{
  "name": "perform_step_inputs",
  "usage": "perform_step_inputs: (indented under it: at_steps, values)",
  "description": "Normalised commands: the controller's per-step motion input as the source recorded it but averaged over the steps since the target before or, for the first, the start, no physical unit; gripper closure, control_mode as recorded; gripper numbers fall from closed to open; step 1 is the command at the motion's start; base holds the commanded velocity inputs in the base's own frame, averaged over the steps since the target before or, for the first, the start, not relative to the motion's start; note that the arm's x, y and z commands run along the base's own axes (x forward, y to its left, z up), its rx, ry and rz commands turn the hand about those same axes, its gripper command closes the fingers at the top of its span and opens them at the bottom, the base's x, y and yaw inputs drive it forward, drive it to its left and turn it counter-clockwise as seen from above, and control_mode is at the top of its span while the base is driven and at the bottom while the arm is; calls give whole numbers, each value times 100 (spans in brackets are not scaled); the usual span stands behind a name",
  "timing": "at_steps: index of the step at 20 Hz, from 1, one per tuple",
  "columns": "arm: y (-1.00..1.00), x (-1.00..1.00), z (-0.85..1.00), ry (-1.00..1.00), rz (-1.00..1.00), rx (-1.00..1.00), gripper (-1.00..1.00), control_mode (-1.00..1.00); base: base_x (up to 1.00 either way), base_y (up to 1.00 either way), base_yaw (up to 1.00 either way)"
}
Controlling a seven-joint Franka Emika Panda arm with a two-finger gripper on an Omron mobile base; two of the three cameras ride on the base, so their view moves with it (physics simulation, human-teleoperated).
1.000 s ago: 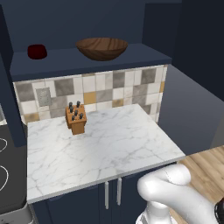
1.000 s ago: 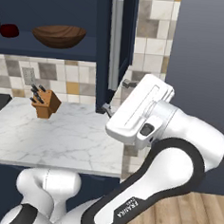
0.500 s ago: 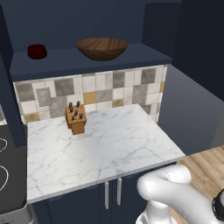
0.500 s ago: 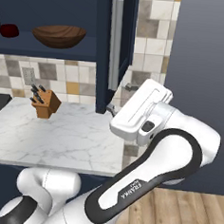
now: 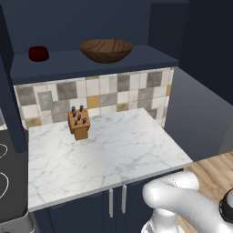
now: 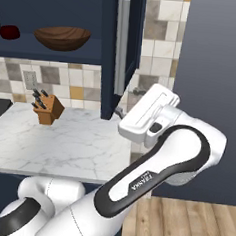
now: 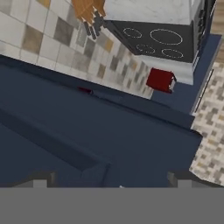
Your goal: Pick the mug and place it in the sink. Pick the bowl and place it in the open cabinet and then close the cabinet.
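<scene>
arm has reached forward since before | claw wide open, holds nothing | bowl on cabinet shelf, middle | knife block at counter back | open door close by hand

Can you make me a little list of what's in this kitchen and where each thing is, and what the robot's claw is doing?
bowl: brown wooden bowl sitting on the dark shelf of the cabinet
cabinet door: open, its silver handle facing the robot
small dark red thing: on the same shelf, left of the bowl
knife block: standing on the white marble counter, near the tiled wall
claw: open, holding nothing, close to the cabinet door
mug: can't spot it here
</scene>
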Motion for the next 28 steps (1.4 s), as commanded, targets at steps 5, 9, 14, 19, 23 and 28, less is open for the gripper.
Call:
perform_step_inputs:
  at_steps: [5, 9, 14, 19, 23, 28]
  values:
    - [30, 41, -10, 0, 0, 0, -100, -100, 0, 0, 0]
    - [51, 22, -19, 0, 0, 0, -100, -100, 0, 0, 0]
    - [65, 6, -22, 0, 0, 0, -100, -100, 0, 0, 0]
    - [86, -1, -1, -5, -12, 0, -100, -100, 0, 0, 0]
    - [93, 1, 0, -10, -20, -5, -100, -100, 0, 0, 0]
    - [80, 26, -4, -4, -22, -6, -100, -100, 0, 0, 0]
